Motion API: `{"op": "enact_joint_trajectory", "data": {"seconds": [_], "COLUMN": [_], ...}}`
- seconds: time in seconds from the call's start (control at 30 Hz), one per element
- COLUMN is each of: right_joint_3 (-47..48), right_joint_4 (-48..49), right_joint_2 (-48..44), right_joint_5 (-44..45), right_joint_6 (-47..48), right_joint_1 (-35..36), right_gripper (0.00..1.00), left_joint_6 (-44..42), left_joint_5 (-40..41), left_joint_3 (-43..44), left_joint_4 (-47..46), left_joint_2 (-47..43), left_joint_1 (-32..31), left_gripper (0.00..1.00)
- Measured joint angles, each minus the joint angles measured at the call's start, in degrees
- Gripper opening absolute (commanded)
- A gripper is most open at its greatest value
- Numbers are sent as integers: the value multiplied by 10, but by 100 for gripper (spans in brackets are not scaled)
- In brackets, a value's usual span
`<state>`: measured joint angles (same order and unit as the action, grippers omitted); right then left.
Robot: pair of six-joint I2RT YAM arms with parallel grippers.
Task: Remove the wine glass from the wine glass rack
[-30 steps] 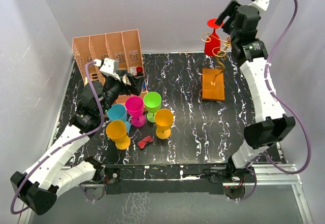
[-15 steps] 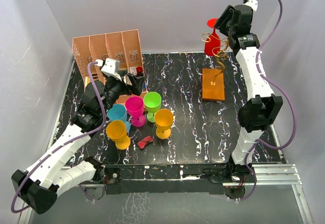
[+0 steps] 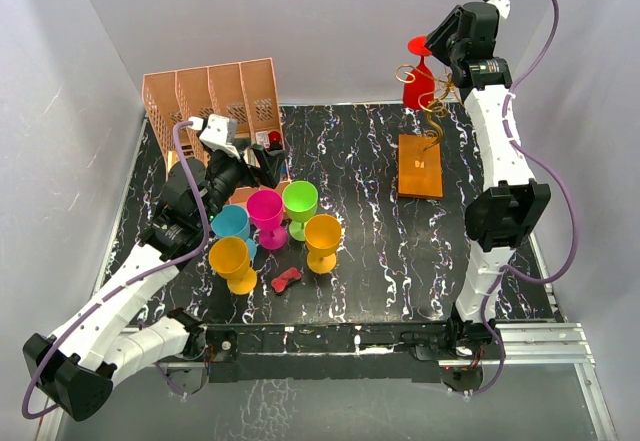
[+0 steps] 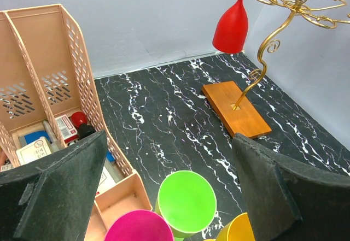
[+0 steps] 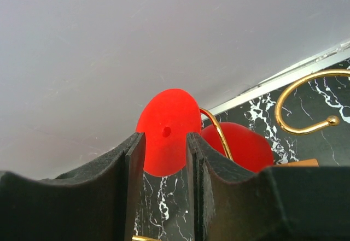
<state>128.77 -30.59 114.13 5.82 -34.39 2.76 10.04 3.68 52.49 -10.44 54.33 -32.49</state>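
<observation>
**Red glass on the rack, right jaws at its foot**

Nearest the arm bases, on the black marbled table (image 3: 380, 261): a small red scrap (image 3: 287, 279), lying between an orange cup (image 3: 232, 259) and a second orange cup (image 3: 323, 236). Just behind, three more cups close together, all upright: a blue cup (image 3: 231, 221), a pink cup (image 3: 266, 208) and a green cup (image 3: 299, 199).

Above and just behind that cluster, the left gripper (image 4: 168, 140): hovers with jaws spread wide, holds nothing, faces the rack across the table.

Behind it, at the far left of the table, a pink file organiser (image 3: 215, 91): stands upright, slots open at the top, with small boxes and a red item in the bottom of one compartment.

Further back on the right, the wine glass rack (image 4: 236, 108): stands on its flat wooden base, well apart from the cups, and rises as a thin gold wire into curled arms at the top.

On one of those arms, the wine glass (image 4: 232, 25): hangs bowl down, red, foot uppermost, close to the back wall.

Farthest, the right gripper (image 5: 164, 142): sits at the top of the rack, jaws drawn narrow, with the round red foot of the glass showing in the gap between the fingers (image 5: 128, 159). Whether the fingers touch the foot: cannot tell.
</observation>
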Motion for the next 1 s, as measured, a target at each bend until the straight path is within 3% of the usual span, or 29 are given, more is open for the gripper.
{"op": "enact_joint_trajectory", "data": {"seconds": [1.0], "right_joint_3": [31], "right_joint_4": [-54], "right_joint_2": [21], "right_joint_5": [19], "right_joint_6": [-5], "right_joint_1": [0], "right_gripper": [43], "left_joint_6": [0], "left_joint_5": [0], "left_joint_3": [0], "left_joint_4": [-3], "left_joint_2": [0], "left_joint_1": [0], "left_gripper": [95]}}
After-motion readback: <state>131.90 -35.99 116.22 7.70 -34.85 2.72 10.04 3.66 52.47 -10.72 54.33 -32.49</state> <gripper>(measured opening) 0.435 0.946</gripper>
